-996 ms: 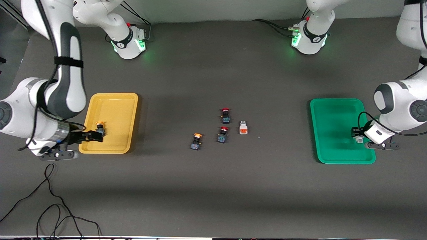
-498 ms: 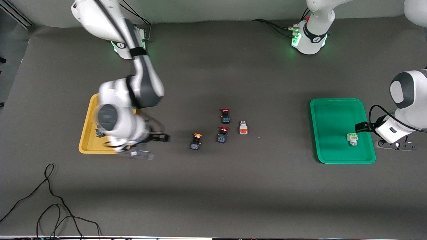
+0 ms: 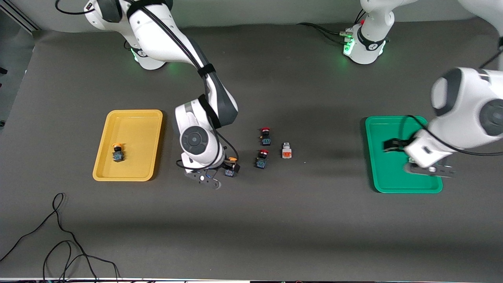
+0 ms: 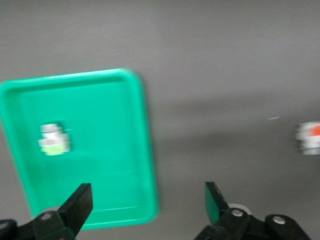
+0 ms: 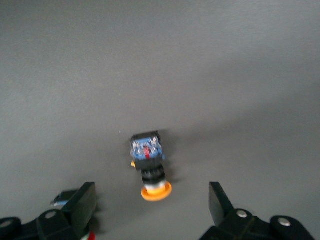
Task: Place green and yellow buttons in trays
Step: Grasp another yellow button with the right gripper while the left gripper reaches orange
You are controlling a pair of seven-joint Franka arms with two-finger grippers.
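Note:
One yellow-capped button (image 3: 117, 152) lies in the yellow tray (image 3: 135, 129). The second yellow-capped button (image 3: 232, 160) lies on the table mid-way between the trays; in the right wrist view it (image 5: 149, 167) lies on its side. My right gripper (image 3: 227, 167) hangs open just over it, its fingers (image 5: 85, 200) apart either side. My left gripper (image 3: 396, 154) is open and empty over the green tray (image 3: 379, 173). The light green button (image 4: 54, 140) lies in that tray (image 4: 100, 100); my left arm hides it in the front view.
Two red-capped buttons (image 3: 265, 135) (image 3: 262, 157) and a white button with an orange face (image 3: 287, 151) lie close by the second yellow-capped button, toward the left arm's end. Black cables (image 3: 59, 236) lie near the front edge.
My right arm left one yellow-capped button in the yellow tray and swung to the middle over the second one. My left gripper let go of the green button and moved across the green tray.

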